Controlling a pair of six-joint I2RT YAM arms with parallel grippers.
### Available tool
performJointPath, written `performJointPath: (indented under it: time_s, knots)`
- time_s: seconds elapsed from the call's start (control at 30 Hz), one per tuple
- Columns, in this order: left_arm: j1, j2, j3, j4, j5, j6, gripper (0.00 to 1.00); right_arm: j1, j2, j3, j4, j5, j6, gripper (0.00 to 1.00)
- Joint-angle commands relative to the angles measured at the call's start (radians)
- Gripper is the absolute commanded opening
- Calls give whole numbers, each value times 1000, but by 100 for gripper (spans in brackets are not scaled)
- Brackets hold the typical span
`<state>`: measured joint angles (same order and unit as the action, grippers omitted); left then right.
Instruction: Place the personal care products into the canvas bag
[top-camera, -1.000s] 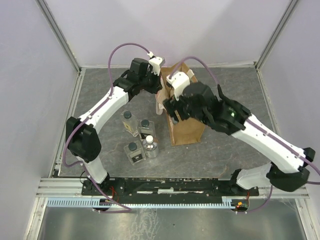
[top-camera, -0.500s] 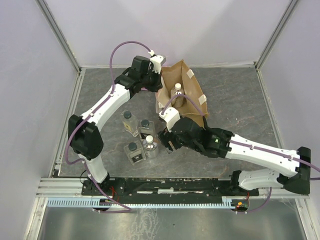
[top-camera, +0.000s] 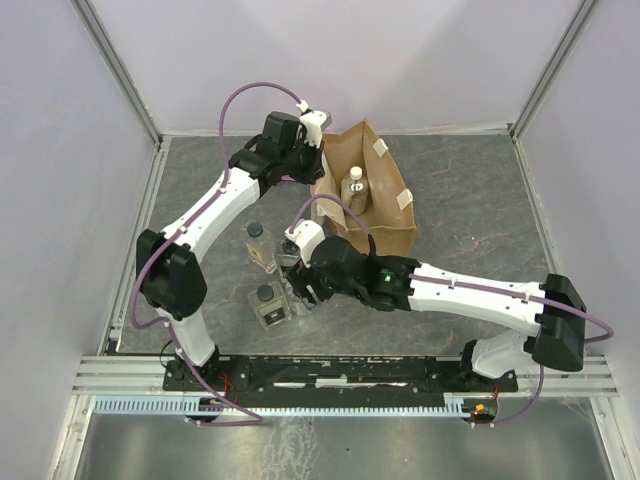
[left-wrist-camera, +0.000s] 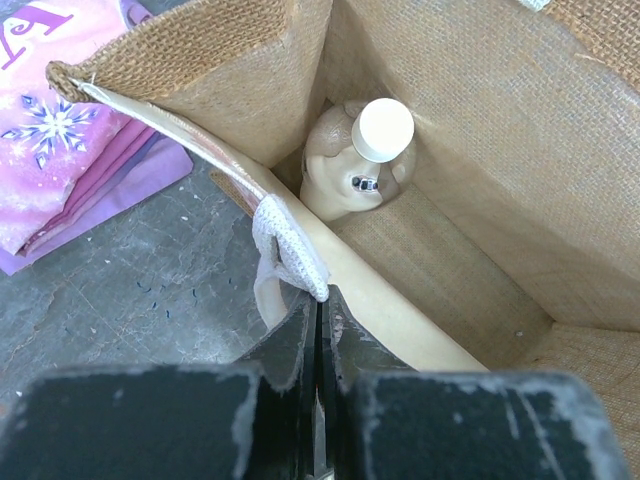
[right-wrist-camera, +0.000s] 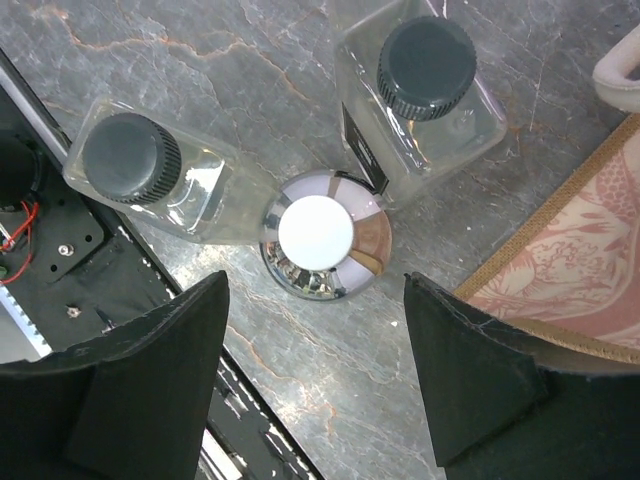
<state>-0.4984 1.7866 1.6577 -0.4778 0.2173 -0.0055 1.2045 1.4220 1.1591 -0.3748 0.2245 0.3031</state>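
Pinching the canvas bag (top-camera: 392, 190) by its pale handle (left-wrist-camera: 285, 245), the left gripper (left-wrist-camera: 318, 305) is clamped tight; one bottle (left-wrist-camera: 360, 160) stands inside the bag, four bottles (top-camera: 258, 243) wait beside it, the right gripper (right-wrist-camera: 315, 295) spread above the round bottle (right-wrist-camera: 316, 233).

- Table top (top-camera: 470, 200): grey stone-look surface with pale veins, centre of frame.
- Walls (top-camera: 340, 60): plain pale lilac panels along upper, left and right edges.
- Metal posts (top-camera: 119, 70): slanting in from both upper corners.

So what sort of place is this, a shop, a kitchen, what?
Most likely a robot test cell in a lab: two white-and-black robot arms mounted along a silver metal rail, a grey marbled tabletop, and plain pale walls closing it in.
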Motion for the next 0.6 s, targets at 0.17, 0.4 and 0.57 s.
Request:
performJointPath:
  time_s: [0.17,0.4,0.57]
  knots:
    - [3,-70,-18,-15,6,59,3,6,0,-60,193,0,61,77]
    - [5,-88,-27,-14,10,56,3,6,47,-43,171,11,62,72]
    - [9,-109,-38,-12,1,62,3,6,45,-75,211,48,63,67]
